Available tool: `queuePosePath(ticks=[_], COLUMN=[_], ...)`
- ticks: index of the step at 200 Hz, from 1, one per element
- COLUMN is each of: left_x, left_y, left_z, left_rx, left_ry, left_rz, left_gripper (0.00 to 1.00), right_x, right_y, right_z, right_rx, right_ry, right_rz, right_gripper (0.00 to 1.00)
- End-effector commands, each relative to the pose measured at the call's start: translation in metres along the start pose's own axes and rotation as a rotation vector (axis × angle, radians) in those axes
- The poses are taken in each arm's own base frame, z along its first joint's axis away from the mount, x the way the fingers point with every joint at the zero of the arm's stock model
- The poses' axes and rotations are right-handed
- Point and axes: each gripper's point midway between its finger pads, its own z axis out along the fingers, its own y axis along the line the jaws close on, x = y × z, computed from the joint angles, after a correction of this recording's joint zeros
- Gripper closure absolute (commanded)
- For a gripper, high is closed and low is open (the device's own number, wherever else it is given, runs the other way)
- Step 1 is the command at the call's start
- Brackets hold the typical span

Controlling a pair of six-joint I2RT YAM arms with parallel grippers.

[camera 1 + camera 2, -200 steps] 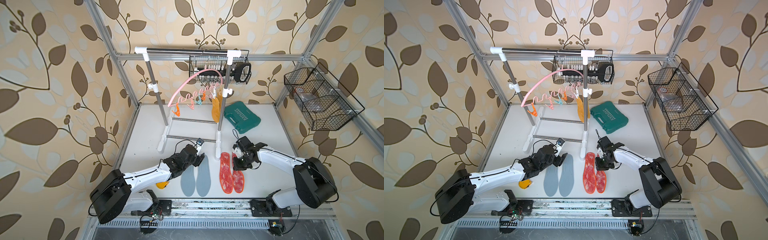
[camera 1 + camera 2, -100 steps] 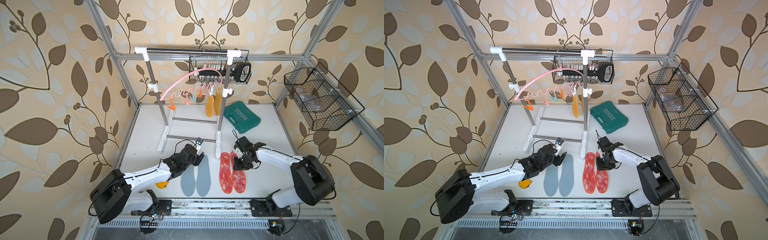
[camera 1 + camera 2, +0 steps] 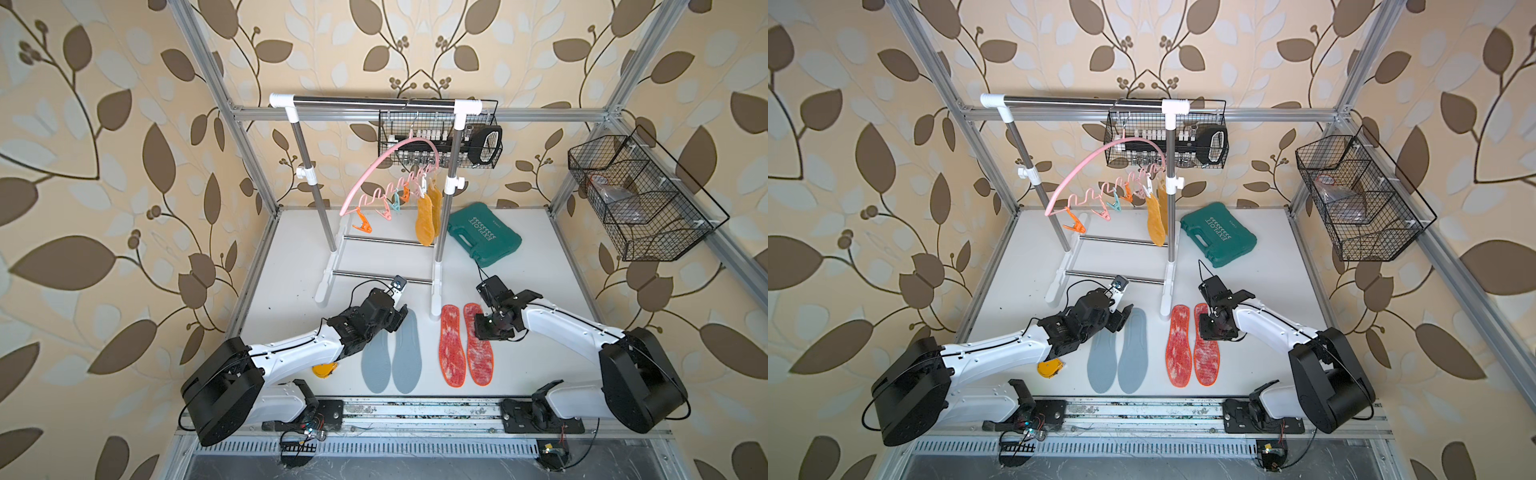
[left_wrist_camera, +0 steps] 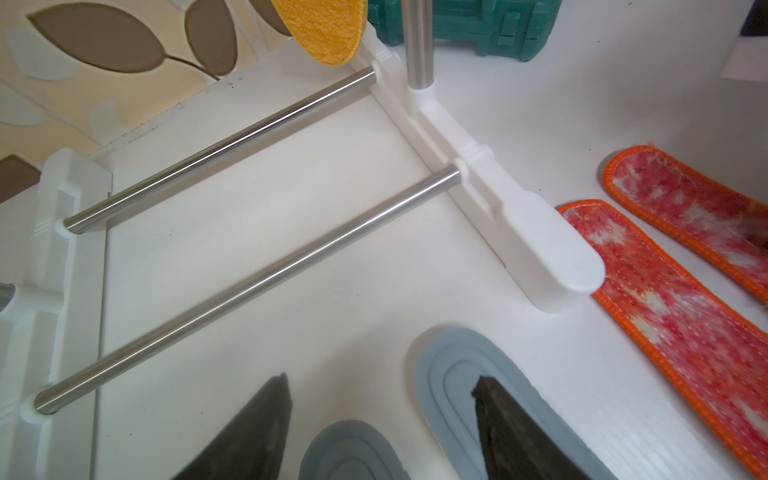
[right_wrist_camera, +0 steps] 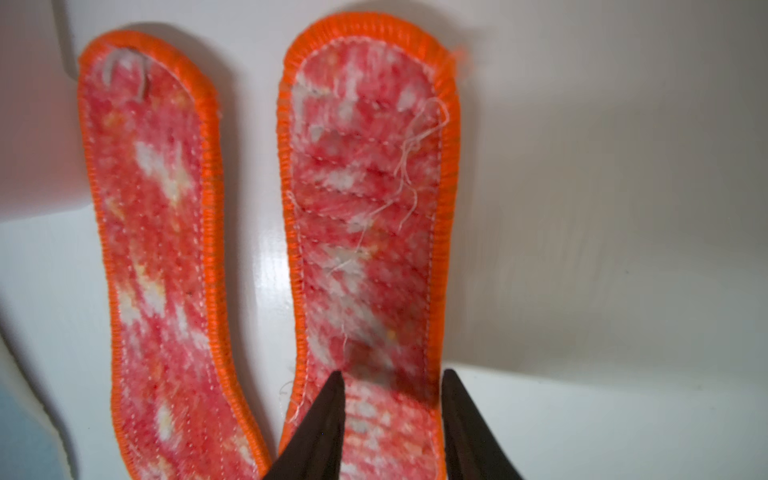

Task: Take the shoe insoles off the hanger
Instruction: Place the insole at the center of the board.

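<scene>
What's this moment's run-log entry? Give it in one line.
left gripper: open, over blue-grey insoles | right gripper: open, over red-orange insoles | table: both those pairs | hanger: mustard-yellow insoles hanging

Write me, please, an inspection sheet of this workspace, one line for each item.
Surface: white table, flat, no spills seen.
Job's things: two yellow insoles hang clipped on the pink hanger; two grey insoles and two red insoles lie flat on the table, in pairs.
Clutter: green case at the back; yellow tape measure, partly hidden by the left arm.
Pincers: left pincer open, low over the ends of the grey insoles; right pincer open over one red insole.
Cables: black cable loops at the wrists; loose wires at the front rail.
Surroundings: clothes rack, wire baskets, leaf wallpaper.
</scene>
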Motion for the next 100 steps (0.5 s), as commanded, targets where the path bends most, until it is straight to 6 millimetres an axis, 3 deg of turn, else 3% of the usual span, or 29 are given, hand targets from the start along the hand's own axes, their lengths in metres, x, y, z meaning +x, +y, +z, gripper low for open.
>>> queuePosePath(ticks=[1, 42, 59, 100], left_x=[-0.008, -0.01, -0.012, -0.012], left_y=[0.006, 0.008, 0.004, 0.008], left_z=[-0.003, -0.005, -0.005, -0.009], left_rx=[-0.033, -0.042, -0.021, -0.037], left_ry=[-0.042, -0.059, -0.069, -0.094], left_rz=[-0.026, -0.025, -0.032, -0.032], left_gripper=[0.27, 0.27, 0.27, 0.27], right_x=[-0.018, -0.057, -0.071, -0.087], right_y=[-0.006, 0.015, 0.015, 0.01], right_z=[-0.019, -0.076, -0.095, -0.11], right_rx=[0.014, -0.147, -0.157, -0.114], right_ry=[-0.135, -0.45, -0.572, -0.708], right_rz=[0.039, -0.001, -0.022, -0.08], right_gripper=[0.59, 0.45, 0.41, 0.28])
